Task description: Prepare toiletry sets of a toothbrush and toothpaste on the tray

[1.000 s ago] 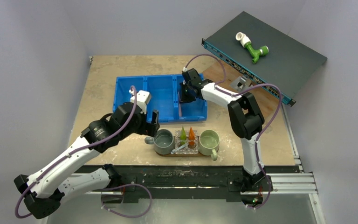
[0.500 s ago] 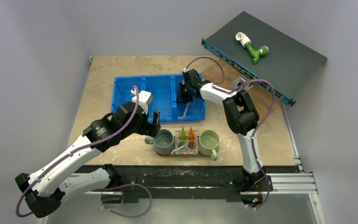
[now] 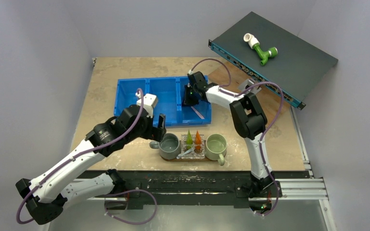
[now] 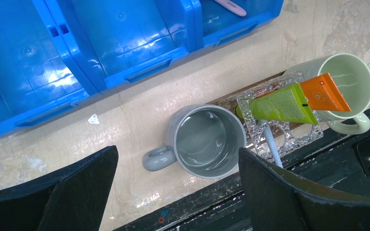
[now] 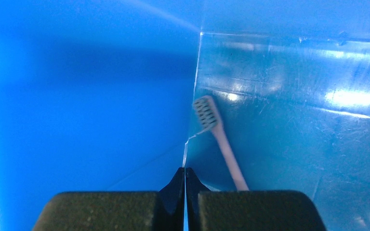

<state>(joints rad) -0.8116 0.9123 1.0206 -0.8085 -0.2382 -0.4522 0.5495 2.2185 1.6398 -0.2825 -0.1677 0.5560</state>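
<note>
The pinkish toothbrush [image 3: 199, 112] lies loose on the floor of the blue bin's right compartment. In the right wrist view the toothbrush [image 5: 221, 144] runs just right of my fingertips, head away from me. My right gripper [image 5: 185, 177] is shut and empty beside it; in the top view the right gripper [image 3: 191, 99] is down in that compartment. The green tube [image 4: 282, 103], the orange tube [image 4: 325, 94] and the pale blue toothbrush [image 4: 271, 144] rest on a glass holder [image 4: 294, 134] on the dark tray [image 3: 195, 159]. My left gripper [image 4: 173, 192] is open above the grey mug [image 4: 207, 142].
A pale green mug [image 4: 339, 82] stands on the tray's right end. The blue three-compartment bin [image 3: 125, 98] lies behind the tray. A tilted dark box [image 3: 294, 57] with a green-and-white pipe fitting [image 3: 261, 50] is at the back right. The table's front rail [image 3: 197, 175] runs below the tray.
The pinkish toothbrush was beside my right gripper a second ago; it now lies on the bin floor to the right of it. The left arm has barely moved.
</note>
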